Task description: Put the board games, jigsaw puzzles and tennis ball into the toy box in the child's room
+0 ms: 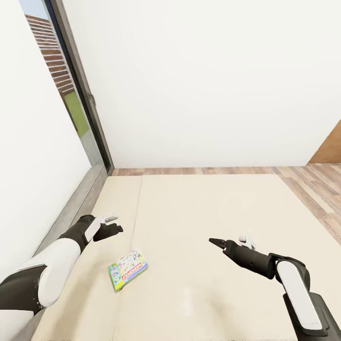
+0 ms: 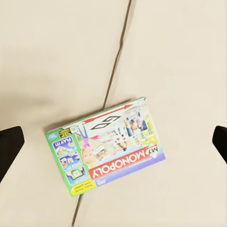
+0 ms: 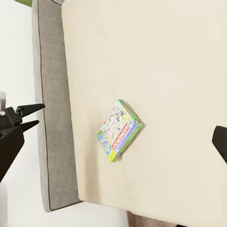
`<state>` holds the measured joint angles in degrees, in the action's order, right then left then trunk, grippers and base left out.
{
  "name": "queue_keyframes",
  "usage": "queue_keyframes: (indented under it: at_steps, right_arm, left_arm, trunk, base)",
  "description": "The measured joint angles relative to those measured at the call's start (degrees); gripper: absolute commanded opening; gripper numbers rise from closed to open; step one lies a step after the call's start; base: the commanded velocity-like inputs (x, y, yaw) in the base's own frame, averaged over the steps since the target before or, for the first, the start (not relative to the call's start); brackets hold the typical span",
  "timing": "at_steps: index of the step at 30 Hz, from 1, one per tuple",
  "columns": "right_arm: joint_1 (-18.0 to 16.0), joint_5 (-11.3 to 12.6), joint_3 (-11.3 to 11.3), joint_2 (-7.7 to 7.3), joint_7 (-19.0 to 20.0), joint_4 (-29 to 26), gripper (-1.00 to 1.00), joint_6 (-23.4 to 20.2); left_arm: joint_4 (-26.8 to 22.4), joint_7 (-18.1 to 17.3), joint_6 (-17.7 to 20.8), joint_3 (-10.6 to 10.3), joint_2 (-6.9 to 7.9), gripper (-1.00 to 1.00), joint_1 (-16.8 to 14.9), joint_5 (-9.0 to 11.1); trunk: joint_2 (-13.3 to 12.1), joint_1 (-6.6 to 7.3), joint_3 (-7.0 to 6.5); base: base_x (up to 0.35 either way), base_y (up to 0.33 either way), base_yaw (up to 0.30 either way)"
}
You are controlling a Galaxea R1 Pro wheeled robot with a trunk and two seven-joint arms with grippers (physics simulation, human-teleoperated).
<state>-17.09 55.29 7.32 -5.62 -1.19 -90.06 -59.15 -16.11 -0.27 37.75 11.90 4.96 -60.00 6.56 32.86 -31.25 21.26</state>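
- Both arms are reaching out over the bed, entering from the lower corners of the head view.
- Left end effector is hovering at the lower left with jaws spread and nothing between them, just above a board game lying flat on the mattress.
- That box, green-edged and printed MONOPOLY, is sitting across a mattress seam in the left wrist view, centred between the dark fingertips at the frame's edges.
- Right end effector is pointing inward at the lower right; its jaws are open with nothing between them.
- Judging by this, one game is waiting to be lifted, with the toy box carry ahead.
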Motion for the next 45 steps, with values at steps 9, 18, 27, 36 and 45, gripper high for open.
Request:
queue_keyframes:
  at_steps: [9,18,27,36,45]
  right_arm:
    - [0.0,0.0,-0.14,0.07,0.0,0.01,1.0,0.0]
    - [0.0,0.0,-0.17,0.11,-0.04,0.01,1.0,0.05]
    - [0.0,-0.01,-0.24,0.48,-0.08,0.01,1.0,0.14]
    - [0.0,-0.01,-0.25,0.59,-0.13,0.01,1.0,0.28]
    - [0.03,-0.08,-0.18,0.15,-0.09,0.0,1.0,0.34]
  left_arm:
    - [0.0,-0.03,-0.06,0.03,0.54,1.0,0.04,-0.01]
    - [0.06,0.03,0.14,0.03,1.11,1.0,0.08,0.0]
    - [0.09,0.07,0.12,0.03,1.26,1.0,0.16,0.0]
    - [0.09,0.05,0.15,0.03,1.2,1.0,0.17,0.01]
    - [0.09,0.03,0.12,0.05,1.26,1.0,0.17,0.01]
  trunk:
    - [0.0,0.0,0.85]
    - [0.0,0.0,1.69]
    - [0.0,0.0,2.54]
    - [0.01,0.0,3.16]
    - [0.01,0.0,3.24]
  base:
    - [0.0,0.0,0.0]
    - [0.0,0.0,0.0]
    - [0.0,0.0,0.0]
    - [0.0,0.0,0.0]
    - [0.0,0.0,0.0]
